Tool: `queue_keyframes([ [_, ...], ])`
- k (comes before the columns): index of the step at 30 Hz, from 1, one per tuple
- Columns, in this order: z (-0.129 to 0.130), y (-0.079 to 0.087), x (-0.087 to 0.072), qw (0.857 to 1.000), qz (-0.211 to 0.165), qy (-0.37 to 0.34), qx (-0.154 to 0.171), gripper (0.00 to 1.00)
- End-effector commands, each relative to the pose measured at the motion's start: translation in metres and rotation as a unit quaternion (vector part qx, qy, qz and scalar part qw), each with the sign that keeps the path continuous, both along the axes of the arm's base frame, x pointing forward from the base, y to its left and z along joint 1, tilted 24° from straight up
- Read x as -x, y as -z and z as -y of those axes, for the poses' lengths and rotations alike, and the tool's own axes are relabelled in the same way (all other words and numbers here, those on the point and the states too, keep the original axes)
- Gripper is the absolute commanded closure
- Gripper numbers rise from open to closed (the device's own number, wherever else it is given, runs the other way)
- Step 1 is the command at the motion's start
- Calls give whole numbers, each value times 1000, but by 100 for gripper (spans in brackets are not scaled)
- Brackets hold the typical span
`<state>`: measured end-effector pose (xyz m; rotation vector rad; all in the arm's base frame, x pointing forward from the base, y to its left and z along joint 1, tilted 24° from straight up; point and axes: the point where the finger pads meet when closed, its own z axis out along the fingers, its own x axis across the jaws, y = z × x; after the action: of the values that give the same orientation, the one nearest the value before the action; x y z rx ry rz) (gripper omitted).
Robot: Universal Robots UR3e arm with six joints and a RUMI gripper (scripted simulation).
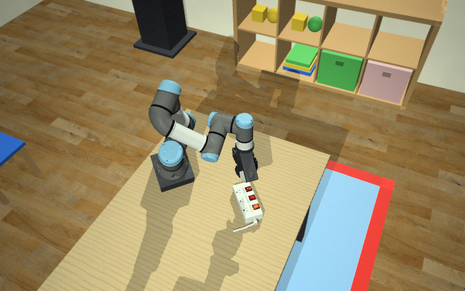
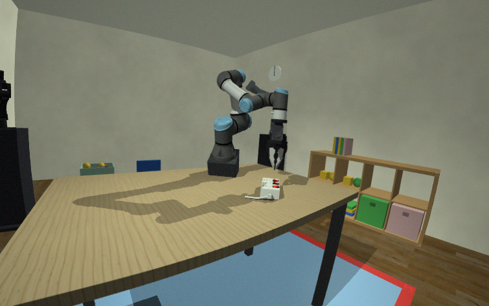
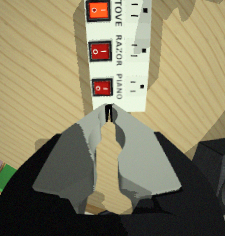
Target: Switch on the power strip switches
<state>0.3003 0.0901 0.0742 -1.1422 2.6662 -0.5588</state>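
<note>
The white power strip lies face up on the wooden table, its short cable at the end nearest the front. It also shows in the exterior view and the wrist view. It has three red rocker switches. In the wrist view the STOVE switch glows brighter orange-red, and the RAZOR switch and PIANO switch are darker red. My gripper is shut and empty. It points down and hangs above the table just off the PIANO end of the strip.
The arm's base stands on the table to the left of the strip. The table's right edge runs close by the strip, with a blue and red mat on the floor below. A shelf unit stands behind.
</note>
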Motion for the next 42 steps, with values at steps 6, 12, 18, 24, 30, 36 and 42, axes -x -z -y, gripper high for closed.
queue_keyframes([
  [6, 2, 11, -5, 1000, 2, -1, -1, 100],
  [12, 3, 16, -7, 1000, 2, -1, -1, 100],
  [18, 5, 23, -10, 1000, 2, -1, -1, 100],
  [24, 6, 29, -12, 1000, 2, -1, -1, 100],
  [30, 7, 32, -13, 1000, 2, -1, -1, 100],
  [36, 7, 34, -14, 1000, 2, -1, -1, 100],
  [42, 7, 35, -14, 1000, 2, -2, -1, 100],
])
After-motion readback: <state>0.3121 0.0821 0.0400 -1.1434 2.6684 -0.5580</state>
